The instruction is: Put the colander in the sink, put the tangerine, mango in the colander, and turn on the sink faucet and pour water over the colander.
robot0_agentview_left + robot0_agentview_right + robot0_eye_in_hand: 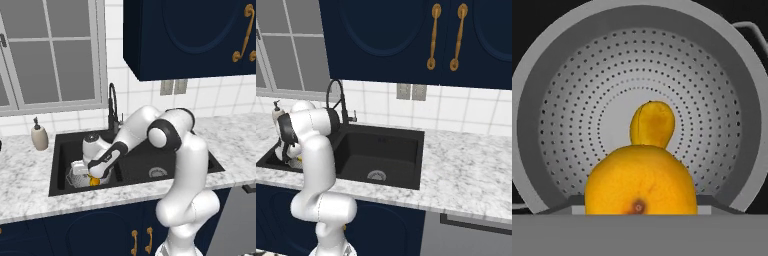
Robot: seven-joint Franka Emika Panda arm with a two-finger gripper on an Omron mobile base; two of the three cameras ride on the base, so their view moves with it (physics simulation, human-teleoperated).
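Two fruits at the claw, one of them pressed right up at its tips.

Gripper hangs low in the left basin of the sink, just over the colander; its tips are hidden behind the tangerine, which sits right at them and looks clamped, jaws standing about as wide as the fruit. Hand view: tangerine large and close at the bottom, dimple facing the camera. Beyond it the mango lies on the perforated floor of the colander, near its middle, smaller in frame. Colander rests in the left basin, rim level, one wire handle showing at upper right in the hand view. Sink faucet stands behind the divider, neck arched forward. Soap dispenser stands on the marble counter, left of the sink.
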